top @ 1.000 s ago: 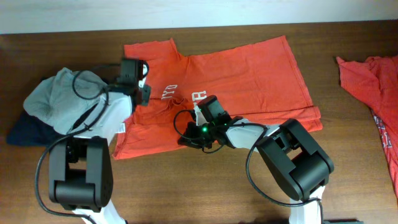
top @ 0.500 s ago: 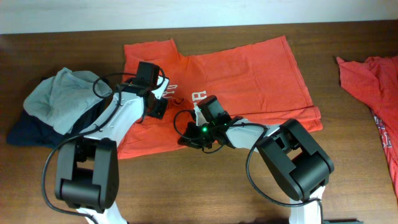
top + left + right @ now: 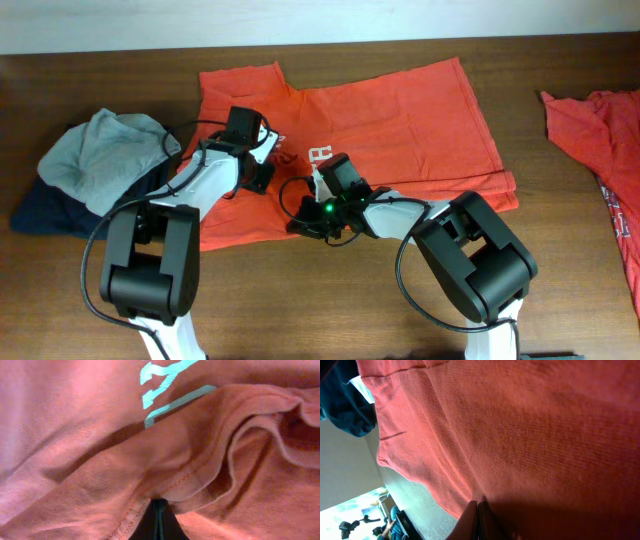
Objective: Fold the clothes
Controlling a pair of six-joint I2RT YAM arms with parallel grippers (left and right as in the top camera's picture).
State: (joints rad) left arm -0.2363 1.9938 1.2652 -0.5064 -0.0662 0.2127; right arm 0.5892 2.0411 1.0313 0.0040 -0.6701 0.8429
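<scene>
Lately swung the left end effector (image 3: pixel 262 175) inward. A second ago parked at the left edge of the shirt (image 3: pixel 400 110), beside the grey garment (image 3: pixel 100 155); now well onto the cloth, just beside the white lettering (image 3: pixel 318 155). Seems to have dragged a hemmed edge along, going by the left wrist view, with a doubled hem bunched up against the lettering. Fingers pressed together beneath it, cloth running out from the tips; closed on the shirt, as best judged.

Left the right end effector (image 3: pixel 300 218) alone meanwhile. Same spot near the shirt's front edge, low on the cloth. Likewise pinched tight in the right wrist view, orange fabric spilling away from the tips.

Reads as a side fold under way, carrying the left part toward the middle with the right pinch as anchor. Not yet laid flat: wrinkled at the centre, with a layered edge showing at the lower right.

Counting up:
- Two orange-red shirts. One spread across the middle of the surface (image 3: pixel 580 290) under both arms. The second shirt (image 3: pixel 600 140) crumpled at the far right, partly out of frame, well apart from either arm.
- One grey garment, heaped on one dark blue garment (image 3: pixel 40 212), at the left.
- Two arms, both working on the same shirt.
</scene>
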